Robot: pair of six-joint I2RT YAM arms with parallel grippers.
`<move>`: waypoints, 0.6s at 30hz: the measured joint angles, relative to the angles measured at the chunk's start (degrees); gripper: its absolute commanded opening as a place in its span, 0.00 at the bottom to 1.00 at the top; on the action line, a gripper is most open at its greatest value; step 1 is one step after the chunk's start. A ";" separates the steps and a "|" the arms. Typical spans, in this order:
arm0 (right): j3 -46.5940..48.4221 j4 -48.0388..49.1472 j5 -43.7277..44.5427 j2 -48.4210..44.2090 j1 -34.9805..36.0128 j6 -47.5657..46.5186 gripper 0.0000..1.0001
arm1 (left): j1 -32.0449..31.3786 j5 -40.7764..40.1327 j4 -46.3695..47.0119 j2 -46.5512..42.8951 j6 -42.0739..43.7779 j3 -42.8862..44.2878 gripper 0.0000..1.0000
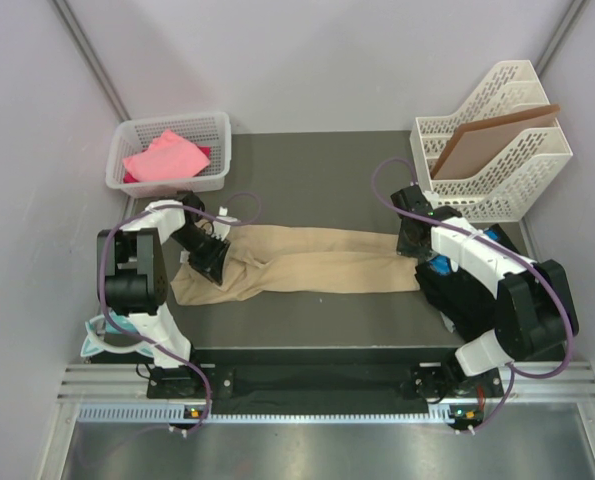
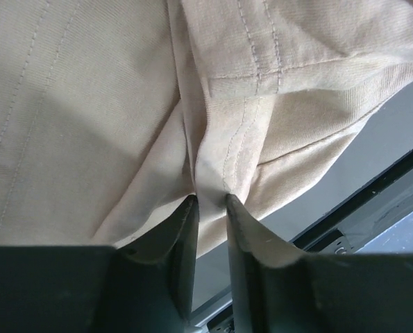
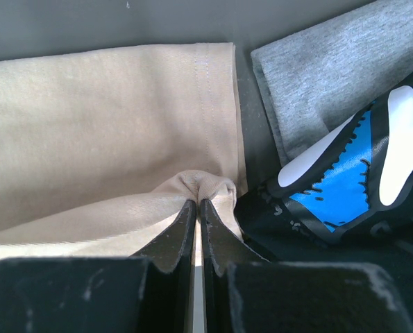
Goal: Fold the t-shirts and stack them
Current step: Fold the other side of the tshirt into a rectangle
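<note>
The tan t-shirt (image 1: 317, 258) lies as a long folded band across the dark table, stretched between both arms. My left gripper (image 1: 209, 258) is closing on a pinch of the tan t-shirt's (image 2: 95, 104) left end, its jaws still slightly open around the cloth (image 2: 211, 199). My right gripper (image 1: 413, 238) is shut on the tan t-shirt's (image 3: 109, 118) right end, with a bunch of cloth (image 3: 198, 200) between the closed jaws. A pink t-shirt (image 1: 163, 157) lies in the white basket (image 1: 214, 127). Black and blue shirts (image 3: 345, 180) lie just right of the right gripper, with grey cloth (image 3: 317, 76) behind them.
A white slotted file rack (image 1: 497, 150) holding a flat brown board (image 1: 482, 140) stands at the back right. A small teal round object (image 1: 95, 335) sits by the left arm's base. The table's front edge (image 1: 317, 350) runs just past the shirt.
</note>
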 measured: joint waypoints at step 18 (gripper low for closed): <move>0.22 -0.46 0.26 0.00 0.00 0.00 0.00 | -0.02 0.33 -3.45 -0.83 0.66 1.84 0.00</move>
